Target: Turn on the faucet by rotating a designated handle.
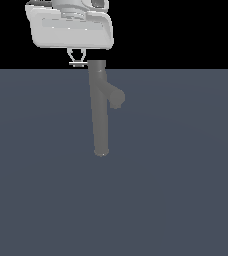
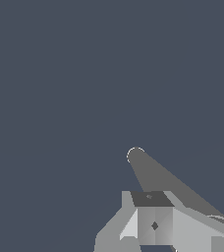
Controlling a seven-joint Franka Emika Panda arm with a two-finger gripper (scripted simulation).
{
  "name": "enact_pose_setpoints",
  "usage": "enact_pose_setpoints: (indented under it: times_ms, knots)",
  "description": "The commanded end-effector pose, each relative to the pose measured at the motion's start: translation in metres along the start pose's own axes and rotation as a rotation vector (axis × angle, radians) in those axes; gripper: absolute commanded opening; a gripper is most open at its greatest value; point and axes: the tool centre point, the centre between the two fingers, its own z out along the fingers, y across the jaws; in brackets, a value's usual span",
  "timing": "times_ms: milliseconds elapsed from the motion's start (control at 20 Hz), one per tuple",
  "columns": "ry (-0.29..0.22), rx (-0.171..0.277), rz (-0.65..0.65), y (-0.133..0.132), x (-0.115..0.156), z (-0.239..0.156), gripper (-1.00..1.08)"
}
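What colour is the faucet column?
Plain matte grey faucet, darker than the white hand; clearest in the exterior view.

A flat, plain slate-blue floor (image 1: 176, 200) fills the lower part of the exterior view up to a straight horizon, above it a featureless black backdrop (image 1: 186, 30), all evenly and softly lit, with no walls or furniture

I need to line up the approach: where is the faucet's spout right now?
In the exterior view, the spout branches off the faucet column toward the exterior view's right, partway down it, below the gripper.
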Motion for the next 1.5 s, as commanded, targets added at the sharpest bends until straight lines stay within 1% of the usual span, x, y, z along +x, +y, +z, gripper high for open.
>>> enact_pose_setpoints:
  times_ms: [0, 700, 750, 800, 1450]
  knots:
    - [0.0, 0.0, 0.0, 0.0, 0.0, 0.0, -1.0]
    - [0.0, 0.0, 0.0, -0.013, -0.043, 0.0, -1.0]
    - [0.0, 0.0, 0.0, -0.013, -0.043, 0.0, -1.0]
    - [0.01, -0.001, -0.003, -0.012, -0.036, 0.0, -1.0]
    - [0.002, 0.0, -0.001, 0.007, -0.081, 0.0, -1.0]
